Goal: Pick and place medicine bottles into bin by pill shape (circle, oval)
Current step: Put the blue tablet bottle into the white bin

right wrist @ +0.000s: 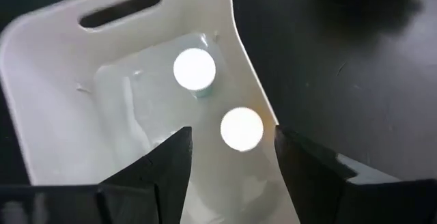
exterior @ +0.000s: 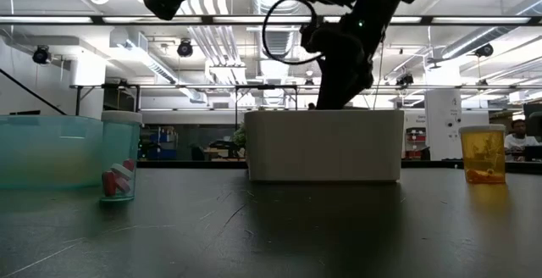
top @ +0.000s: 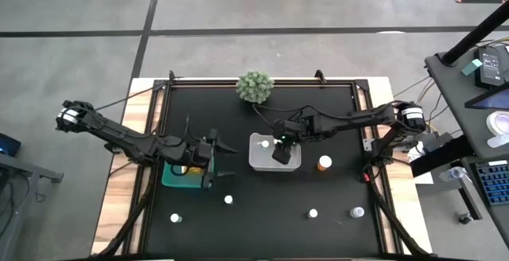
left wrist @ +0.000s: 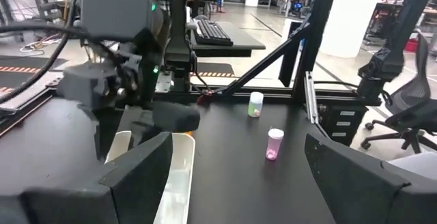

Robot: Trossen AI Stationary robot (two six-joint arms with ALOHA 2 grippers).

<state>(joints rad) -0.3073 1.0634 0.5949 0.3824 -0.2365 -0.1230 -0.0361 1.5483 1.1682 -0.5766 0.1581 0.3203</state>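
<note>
Two white-capped bottles (right wrist: pixel 194 69) stand close together inside the white bin (top: pixel 274 159), seen from straight above in the right wrist view as two bright round caps, the second cap (right wrist: pixel 241 128) lying between that arm's own dark fingers near the bin's side wall. The right gripper (top: pixel 280 151) hangs over this bin with its jaws parted around empty air, holding nothing. Just to the right of the white bin, apart from it, an amber bottle (top: pixel 324 164) stands upright on the black table (top: pixel 262 213); in the low view it shows as a yellow-orange bottle at the right edge. Four more white-capped bottles are spread along the near part of the table: one (top: pixel 176 218) at the left, one (top: pixel 228 200) closer to the middle, one (top: pixel 313 212) right of centre and one (top: pixel 357 212) farther right. A teal bin (top: pixel 184 179) sits to the left of the white bin, with the left gripper (top: pixel 213 161) over it, jaws spread wide and empty. In the low view a clear bottle with red and white pills (exterior: pixel 119 164) stands just beside the teal bin. A green spiky ball plant (top: pixel 255 87) rests at the far edge of the table.
</note>
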